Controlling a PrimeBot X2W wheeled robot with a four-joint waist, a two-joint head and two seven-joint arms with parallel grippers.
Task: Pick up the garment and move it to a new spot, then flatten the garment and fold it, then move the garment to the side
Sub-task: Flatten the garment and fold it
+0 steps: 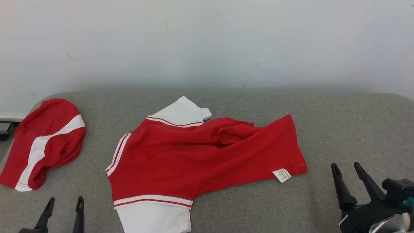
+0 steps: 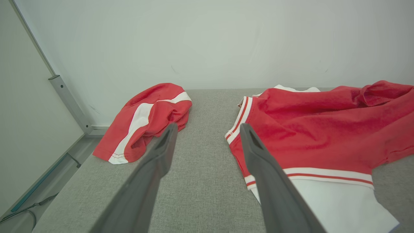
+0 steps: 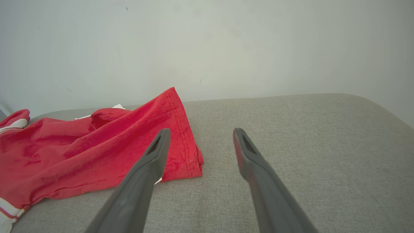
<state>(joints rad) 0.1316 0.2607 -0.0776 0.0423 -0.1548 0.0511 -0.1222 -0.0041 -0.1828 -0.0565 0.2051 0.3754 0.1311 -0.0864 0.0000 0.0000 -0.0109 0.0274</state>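
Left gripper (image 1: 66,198) sits low at the near edge of the table, fingers spread wide with nothing between them. Right gripper (image 1: 345,165), same story: fingers apart, empty, over bare gray padding just right of the shirt's hem. The shirt (image 1: 200,155), red and rumpled, lies mid-table (image 1: 339,123), its far sleeve (image 1: 184,111) white and pointing at the wall (image 1: 207,42), its near sleeve (image 1: 152,216) pointing toward me. A small white label (image 1: 282,175) pokes out at the hem corner nearest my right fingers. Far left, well apart from the shirt, a second red-and-white bundle (image 1: 48,142) lies at the table's edge. In my left wrist view, gray padding shows between my fingertips.
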